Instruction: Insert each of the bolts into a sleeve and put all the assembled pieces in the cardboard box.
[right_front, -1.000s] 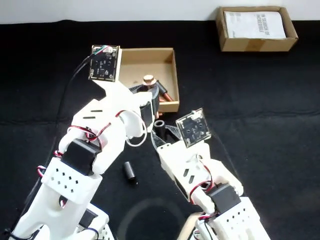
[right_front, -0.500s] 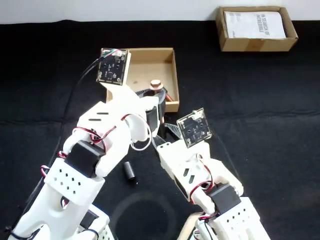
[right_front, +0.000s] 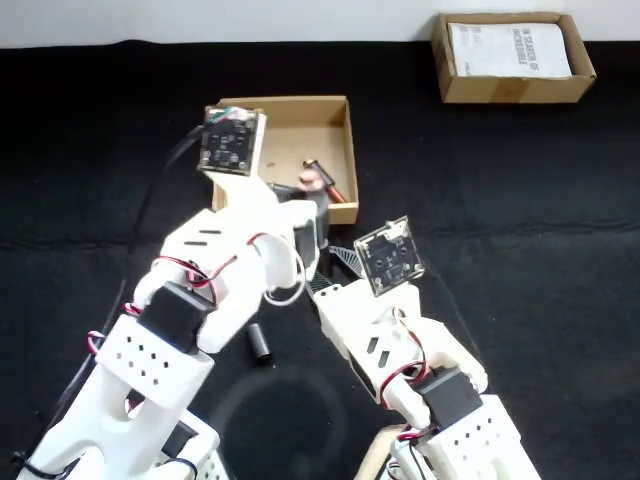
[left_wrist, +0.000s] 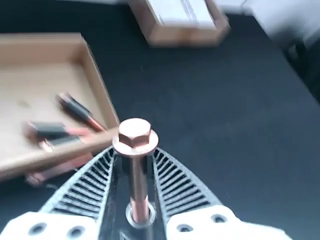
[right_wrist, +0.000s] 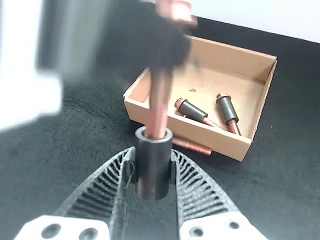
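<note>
In the right wrist view the left gripper (right_wrist: 150, 40) is a dark blur. The bolt (right_wrist: 161, 95) it clamps has a blurred head at the frame's edge, and its tip is lost inside the sleeve (right_wrist: 152, 162). From above, that gripper covers the bolt's shaft. The left arm (right_front: 190, 300) and right arm (right_front: 400, 340) run off the frame at 6 o'clock. In the left wrist view the box (left_wrist: 95, 85) is cut by the frame's edge, and the pieces (left_wrist: 55, 131) in it are blurred.
</note>
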